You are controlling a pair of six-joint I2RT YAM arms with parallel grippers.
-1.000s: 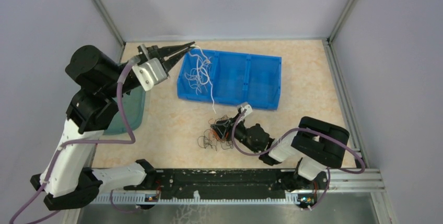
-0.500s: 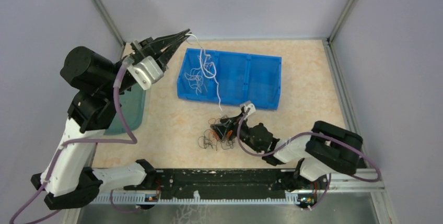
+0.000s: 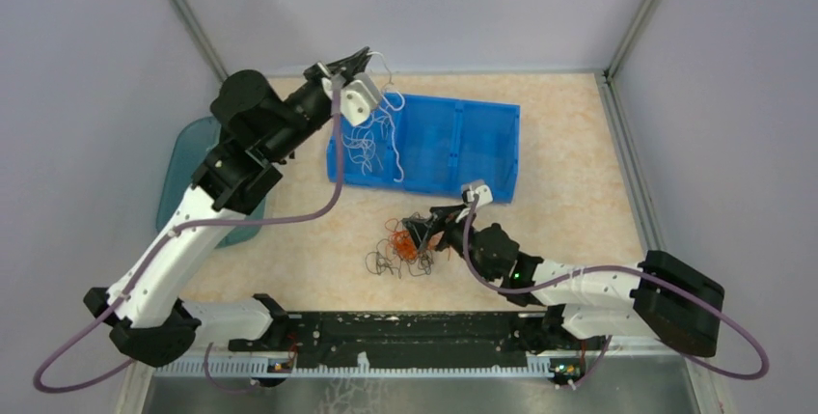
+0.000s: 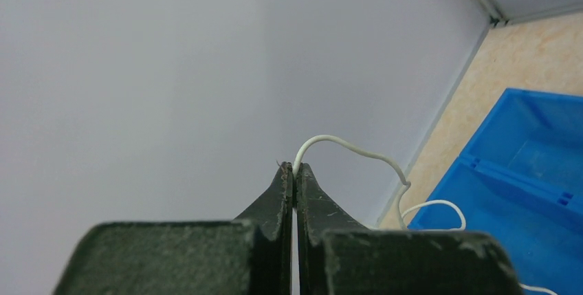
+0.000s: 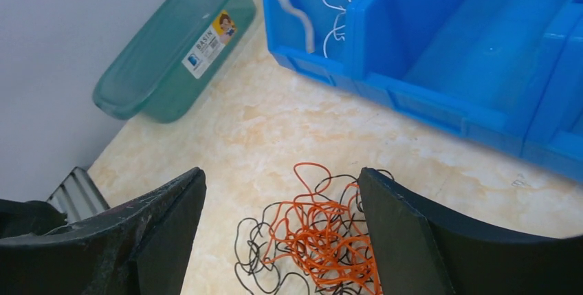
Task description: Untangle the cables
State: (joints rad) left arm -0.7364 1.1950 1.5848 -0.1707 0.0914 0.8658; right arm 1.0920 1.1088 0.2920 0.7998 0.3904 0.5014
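Observation:
A tangle of red-orange and black cables point(image 3: 400, 245) lies on the table in front of the blue bin; it shows close up in the right wrist view point(image 5: 323, 230). My right gripper point(image 3: 424, 231) is open and hangs just above this tangle, jaws either side point(image 5: 282, 192). My left gripper point(image 3: 362, 54) is shut on a white cable point(image 4: 344, 147), held high over the bin's left end. The white cable point(image 3: 391, 129) hangs down from it into the left compartment, among several other white strands point(image 3: 362, 144).
The blue bin point(image 3: 487, 139) has three compartments and stands at the middle back. A teal basin point(image 3: 178, 178) sits by the left wall, also in the right wrist view point(image 5: 172, 54). Walls close the back and sides.
My left gripper swung right and further back, carrying the white cable over the bin's left compartment. My right arm stretched out and its gripper shifted slightly right above the tangle.

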